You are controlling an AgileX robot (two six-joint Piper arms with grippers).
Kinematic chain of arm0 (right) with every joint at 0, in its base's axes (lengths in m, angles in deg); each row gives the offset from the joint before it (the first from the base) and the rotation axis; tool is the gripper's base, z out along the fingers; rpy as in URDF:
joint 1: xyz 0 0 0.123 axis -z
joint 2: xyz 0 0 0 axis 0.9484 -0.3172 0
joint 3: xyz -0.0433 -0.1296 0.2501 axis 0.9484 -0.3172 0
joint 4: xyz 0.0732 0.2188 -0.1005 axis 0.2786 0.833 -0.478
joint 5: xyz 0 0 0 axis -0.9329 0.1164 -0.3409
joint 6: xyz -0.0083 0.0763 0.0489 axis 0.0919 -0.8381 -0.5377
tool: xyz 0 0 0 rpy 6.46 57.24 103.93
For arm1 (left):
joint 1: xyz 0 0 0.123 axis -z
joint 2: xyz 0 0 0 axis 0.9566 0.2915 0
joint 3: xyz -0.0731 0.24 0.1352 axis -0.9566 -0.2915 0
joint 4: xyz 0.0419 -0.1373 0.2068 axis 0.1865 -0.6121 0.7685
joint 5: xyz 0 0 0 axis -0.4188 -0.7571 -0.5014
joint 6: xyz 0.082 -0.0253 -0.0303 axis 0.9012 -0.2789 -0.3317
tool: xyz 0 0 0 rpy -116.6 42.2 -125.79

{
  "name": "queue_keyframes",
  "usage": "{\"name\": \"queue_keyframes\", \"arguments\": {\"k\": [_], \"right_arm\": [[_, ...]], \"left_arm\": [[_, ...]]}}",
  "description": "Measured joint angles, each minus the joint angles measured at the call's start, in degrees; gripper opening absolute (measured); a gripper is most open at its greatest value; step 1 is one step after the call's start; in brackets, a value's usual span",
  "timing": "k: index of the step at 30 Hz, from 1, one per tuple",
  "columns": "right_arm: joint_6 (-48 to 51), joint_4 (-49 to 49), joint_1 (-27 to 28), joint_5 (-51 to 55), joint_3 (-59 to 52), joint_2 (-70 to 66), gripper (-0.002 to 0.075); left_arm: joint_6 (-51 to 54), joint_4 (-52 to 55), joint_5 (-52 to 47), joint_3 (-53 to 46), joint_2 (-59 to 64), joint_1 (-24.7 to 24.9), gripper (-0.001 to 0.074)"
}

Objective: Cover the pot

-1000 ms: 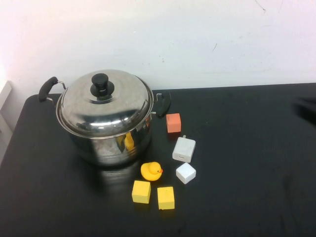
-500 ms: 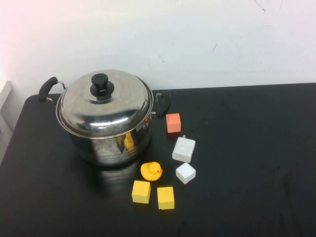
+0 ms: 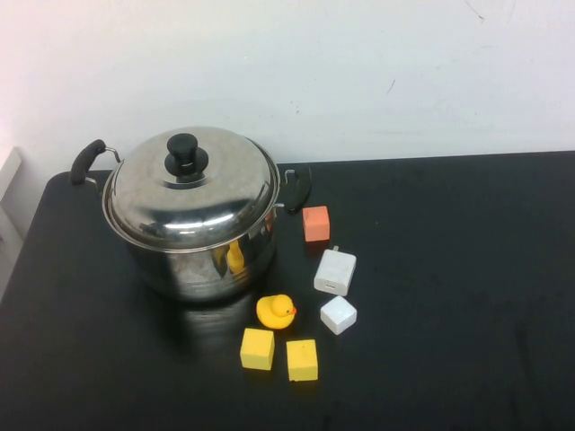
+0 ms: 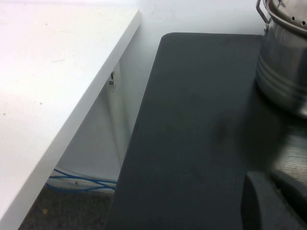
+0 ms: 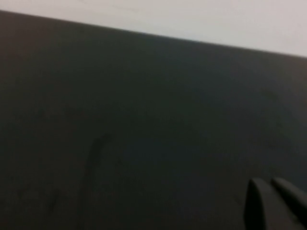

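The lid (image 3: 189, 189) sits on the pot (image 3: 193, 256), so covering looks done. A second ago a dark blur at the table's right edge marked the right arm; it has gone. Left gripper (image 4: 276, 203) hangs beside the pot, right gripper (image 5: 276, 203) well away; both are closed.

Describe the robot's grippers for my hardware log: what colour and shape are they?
Little shows. The left gripper, near the pot, appears only as dark, matte, rounded fingers at its wrist picture's edge. The right gripper, over the table, looks the same. No markings or arms are visible.
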Motion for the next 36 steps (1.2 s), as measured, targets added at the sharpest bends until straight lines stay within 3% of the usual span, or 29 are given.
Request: {"name": "queue_keyframes", "arguments": {"k": [14,36], "right_arm": [[-9.8,-0.2,1.9,-2.7,-2.3,0.8,-0.0002],[-10.6,-0.4,1.9,-2.7,-2.3,0.8,-0.0002]], "left_arm": [[0.0,0.0,0.0,0.0,0.0,0.0,-0.0002],[0.0,0.0,0.0,0.0,0.0,0.1,-0.0001]]}}
